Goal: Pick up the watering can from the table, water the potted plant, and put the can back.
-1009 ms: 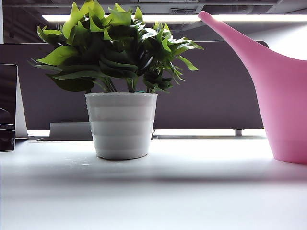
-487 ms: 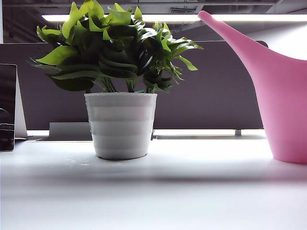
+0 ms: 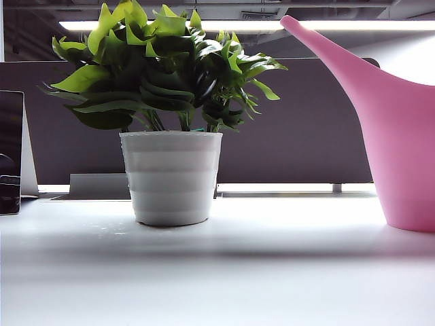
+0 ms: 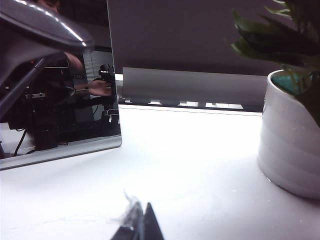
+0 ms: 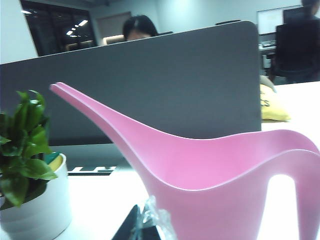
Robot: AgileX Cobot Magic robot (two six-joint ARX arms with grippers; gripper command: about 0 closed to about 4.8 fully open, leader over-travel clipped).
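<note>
Both pincers shut, empty — R pincer (image 5: 145,225) near watering can (image 5: 215,175).

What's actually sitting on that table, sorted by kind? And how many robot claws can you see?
Watering cans: 1, the pink watering can
Potted plants: 1, the potted plant in a white ribbed pot
Dark screens: 1, the dark glossy screen at the table's left edge
Robot claws: 2, the left claw and the right claw, each shut, the left low over the table, the right higher
Total: 5
</note>
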